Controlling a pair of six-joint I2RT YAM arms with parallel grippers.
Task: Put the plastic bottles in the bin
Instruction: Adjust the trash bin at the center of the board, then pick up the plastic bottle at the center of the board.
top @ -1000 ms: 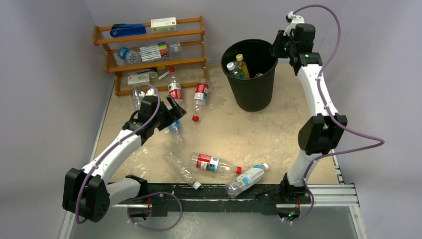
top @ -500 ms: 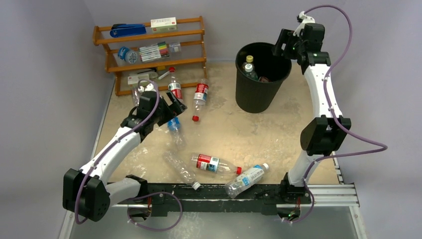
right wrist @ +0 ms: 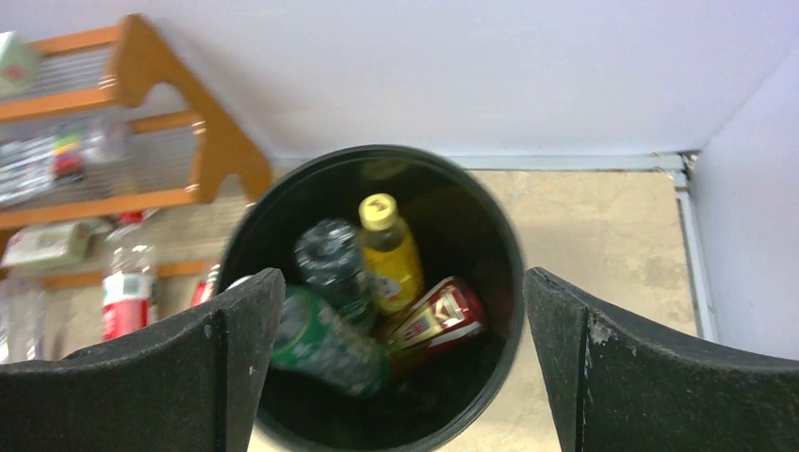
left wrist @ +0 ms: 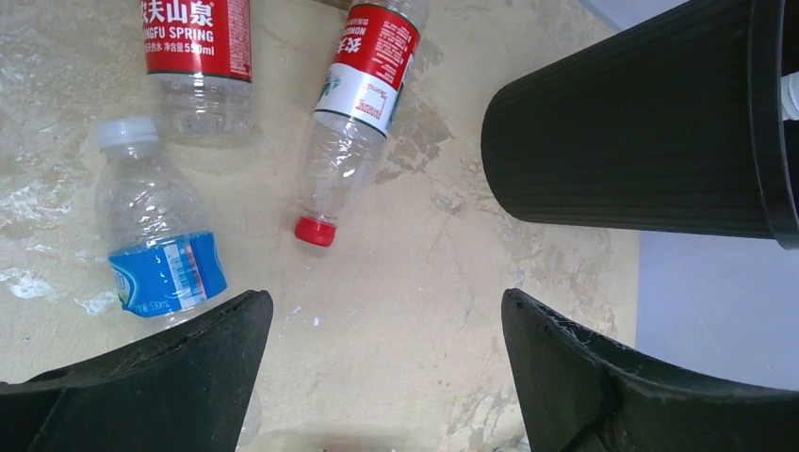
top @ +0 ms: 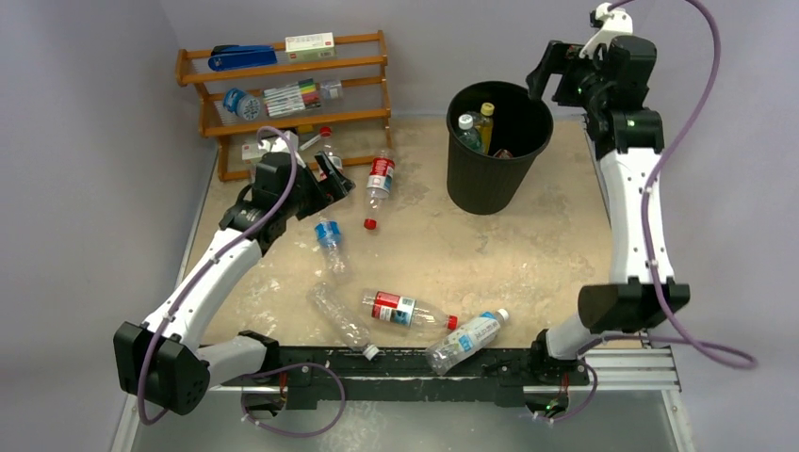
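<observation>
The black bin (top: 490, 174) stands at the back of the table with a yellow bottle (right wrist: 388, 250), a green one (right wrist: 325, 344) and a red-labelled one (right wrist: 438, 315) inside. My right gripper (top: 551, 71) hangs open above the bin's right rim, nothing between its fingers (right wrist: 236, 358). On the table lie several plastic bottles: two red-labelled ones (top: 380, 179) (top: 329, 158), a blue-labelled one (top: 330, 237), a clear one (top: 341, 318), another red-labelled one (top: 405, 309) and a white-blue one (top: 466, 341). My left gripper (top: 332, 179) is open and empty, with the blue-labelled bottle (left wrist: 155, 245) beside its left finger.
A wooden shelf rack (top: 283, 118) at the back left holds a blue stapler (top: 242, 56), marker pens (top: 292, 96) and a small box (top: 310, 43). Walls close in on the left and back. A black rail (top: 424, 363) runs along the near edge.
My right gripper has opened and risen up and to the right from the bin's rim; the bin now stands upright. My left gripper moved back toward the shelf, uncovering the blue-labelled bottle.
</observation>
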